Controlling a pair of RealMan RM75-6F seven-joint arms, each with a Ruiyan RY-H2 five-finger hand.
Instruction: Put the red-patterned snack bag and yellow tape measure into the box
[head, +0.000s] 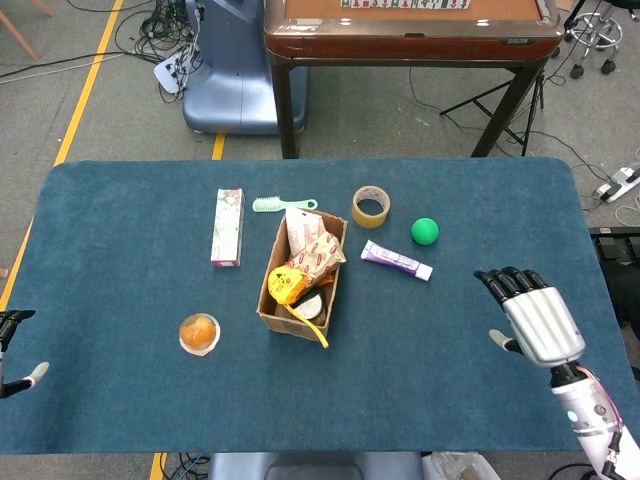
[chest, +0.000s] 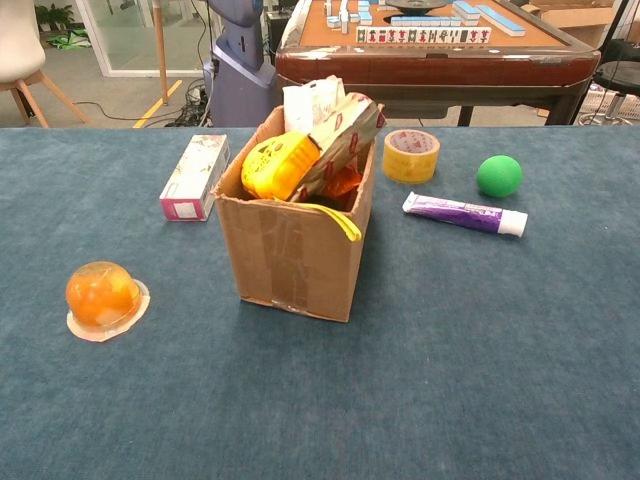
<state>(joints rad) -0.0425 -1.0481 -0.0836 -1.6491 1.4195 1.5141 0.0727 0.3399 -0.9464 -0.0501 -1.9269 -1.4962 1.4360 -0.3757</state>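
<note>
The cardboard box (head: 272, 303) (chest: 290, 258) stands mid-table. The red-patterned snack bag (head: 313, 243) (chest: 335, 135) leans inside it, sticking out of the top. The yellow tape measure (head: 286, 283) (chest: 274, 164) lies in the box too, with its yellow tape (chest: 335, 221) hanging over the front rim. My right hand (head: 531, 314) hovers over the table's right side, far from the box, fingers apart and holding nothing. My left hand (head: 12, 352) shows only as fingertips at the left edge of the head view. Neither hand appears in the chest view.
Left of the box lie a pink-and-white carton (head: 228, 226) (chest: 194, 176) and an orange jelly cup (head: 199, 333) (chest: 102, 297). A green brush (head: 281, 204) is behind it. A tape roll (head: 370, 206) (chest: 411, 155), green ball (head: 425, 231) (chest: 499, 175) and purple tube (head: 396, 260) (chest: 463, 214) lie to its right.
</note>
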